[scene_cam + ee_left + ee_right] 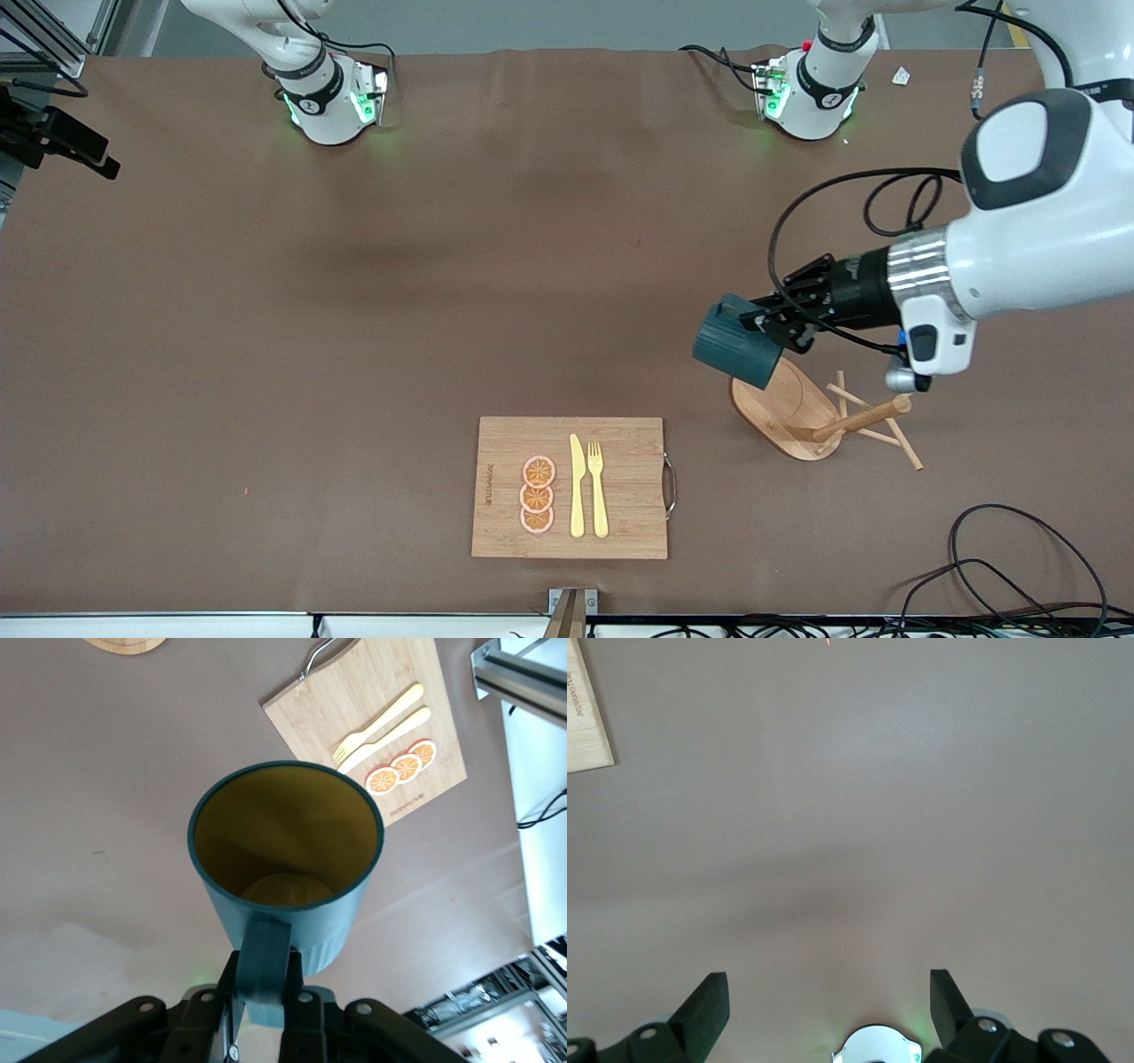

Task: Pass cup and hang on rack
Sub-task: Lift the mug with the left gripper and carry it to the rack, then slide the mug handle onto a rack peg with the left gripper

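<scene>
cup handle clamped between left jaws | above rack

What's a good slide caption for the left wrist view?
Left gripper holding teal cup by its handle above the table, cutting board below.

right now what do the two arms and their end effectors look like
Both arms are glossy white with black joint rings; their bases glow green. The left arm has a dark grey oval panel, a silver wrist band and looping black cables. The left end effector is black. The right end effector has black angular fingers, open with nothing between them.
</scene>
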Available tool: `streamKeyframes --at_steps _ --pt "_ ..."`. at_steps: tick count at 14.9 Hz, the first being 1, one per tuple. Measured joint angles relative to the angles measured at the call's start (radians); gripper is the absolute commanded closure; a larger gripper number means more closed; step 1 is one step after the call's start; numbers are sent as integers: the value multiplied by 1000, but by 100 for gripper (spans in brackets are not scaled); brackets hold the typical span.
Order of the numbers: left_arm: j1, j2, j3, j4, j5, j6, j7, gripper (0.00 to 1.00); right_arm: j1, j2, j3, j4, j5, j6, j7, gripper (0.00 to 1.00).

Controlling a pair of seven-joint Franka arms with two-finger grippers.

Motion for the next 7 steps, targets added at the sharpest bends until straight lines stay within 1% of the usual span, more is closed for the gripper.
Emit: streamKeyframes --at_steps 2,7 --pt "23 16 1 -10 -26 0 14 100 0 0 -1 0 1 6 -13 0" --pt "137 123 6 -18 -275 3 41 100 -1 1 -8 -1 1 11 -30 0"
